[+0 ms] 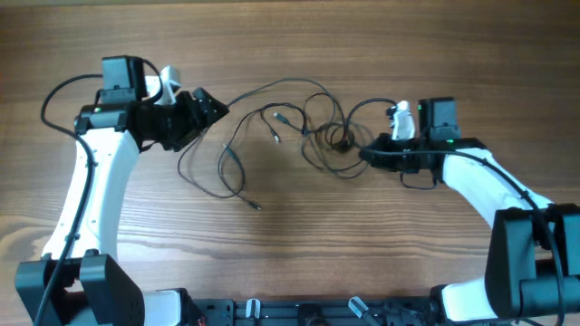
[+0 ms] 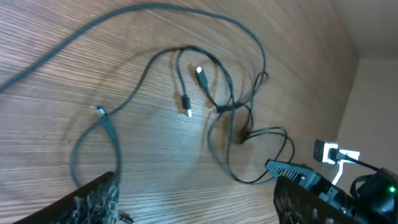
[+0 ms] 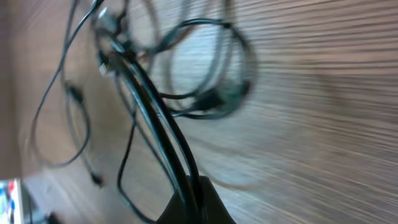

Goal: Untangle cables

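The cables [image 1: 304, 122] are thin black wires lying in loose loops on the wooden table [image 1: 290, 244], with small metallic plug ends [image 1: 276, 138] near the middle and a tighter knot [image 1: 340, 140] on the right. My left gripper [image 1: 207, 107] is open and empty at the left end of the tangle; its view shows the cables [image 2: 217, 106] ahead of its spread fingers [image 2: 196, 202]. My right gripper [image 1: 367, 154] is shut on the cables at the knot's right side. In the right wrist view two strands [image 3: 155, 112] run into its closed fingers [image 3: 196, 202].
A loose cable end [image 1: 256, 206] trails toward the table's front. The left arm stands at the left and the right arm at the right. Thicker black arm cables run along both arms. A dark rail [image 1: 290, 312] lines the front edge.
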Available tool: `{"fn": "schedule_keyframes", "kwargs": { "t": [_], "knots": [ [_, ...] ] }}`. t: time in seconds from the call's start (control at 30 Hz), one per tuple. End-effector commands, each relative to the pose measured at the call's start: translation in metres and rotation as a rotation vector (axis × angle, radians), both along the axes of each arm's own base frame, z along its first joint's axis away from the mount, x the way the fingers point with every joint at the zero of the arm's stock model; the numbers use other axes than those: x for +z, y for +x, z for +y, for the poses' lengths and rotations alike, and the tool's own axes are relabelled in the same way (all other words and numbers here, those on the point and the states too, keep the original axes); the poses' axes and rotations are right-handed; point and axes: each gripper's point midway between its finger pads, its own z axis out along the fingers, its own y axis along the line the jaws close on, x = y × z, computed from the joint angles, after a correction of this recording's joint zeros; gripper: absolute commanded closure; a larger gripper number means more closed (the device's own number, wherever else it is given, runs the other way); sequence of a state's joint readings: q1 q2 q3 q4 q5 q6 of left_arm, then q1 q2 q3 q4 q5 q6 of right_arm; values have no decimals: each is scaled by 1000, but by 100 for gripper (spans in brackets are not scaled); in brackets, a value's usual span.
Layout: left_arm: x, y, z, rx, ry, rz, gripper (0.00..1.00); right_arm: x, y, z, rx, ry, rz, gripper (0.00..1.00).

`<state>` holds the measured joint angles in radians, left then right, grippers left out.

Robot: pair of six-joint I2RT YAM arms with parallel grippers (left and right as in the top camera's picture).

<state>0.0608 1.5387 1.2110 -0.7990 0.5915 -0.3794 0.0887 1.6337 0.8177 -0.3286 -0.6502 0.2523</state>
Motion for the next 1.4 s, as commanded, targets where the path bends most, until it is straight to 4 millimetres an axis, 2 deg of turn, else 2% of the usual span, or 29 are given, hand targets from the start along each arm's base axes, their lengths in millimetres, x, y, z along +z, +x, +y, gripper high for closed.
{"fn": "schedule_keyframes", "kwargs": {
  "t": [0.0,0.13,0.2,0.3,0.37,0.43,0.53,0.6,0.7,0.8,0.93,0.97,1.03,1.2,1.27,1.37],
  "knots": [
    [12,3,-26,-76,37,-70,17,20,-22,43,223,103,-84,96],
    [6,1,-36,-101,95,-69,15,22,-35,63,291,122,-81,96],
    [2,-3,-49,-135,101,-62,14,22,-43,74,332,127,-79,96],
    [-9,-8,-66,-185,102,-33,14,29,-57,94,431,172,-109,96],
    [-20,-10,-75,-210,104,-1,15,29,-58,100,444,165,-122,96],
    [-34,-14,-84,-239,107,39,17,15,-44,88,321,56,-81,95],
    [-51,-23,-99,-283,113,93,23,-14,-21,47,53,-190,-12,85],
    [-57,-31,-109,-316,119,116,23,-21,-13,27,-73,-276,15,83],
    [-61,-43,-123,-379,130,125,24,-18,-10,32,-60,-250,-2,84],
    [-69,-60,-136,-445,154,134,27,-9,-13,49,10,-163,-19,84],
    [-82,-76,-143,-490,231,143,27,-4,-15,57,60,-119,-35,84],
    [-84,-78,-145,-497,238,143,27,-4,-15,57,60,-119,-34,86],
    [-86,-84,-152,-522,240,140,27,-3,-16,59,67,-108,-32,94],
    [-88,-88,-156,-535,263,132,34,10,-32,80,202,18,-41,96],
    [-88,-87,-156,-530,263,131,34,14,-30,82,210,28,-51,96],
    [-88,-86,-156,-530,262,128,34,42,-25,96,273,131,-97,96]
  ]
}}
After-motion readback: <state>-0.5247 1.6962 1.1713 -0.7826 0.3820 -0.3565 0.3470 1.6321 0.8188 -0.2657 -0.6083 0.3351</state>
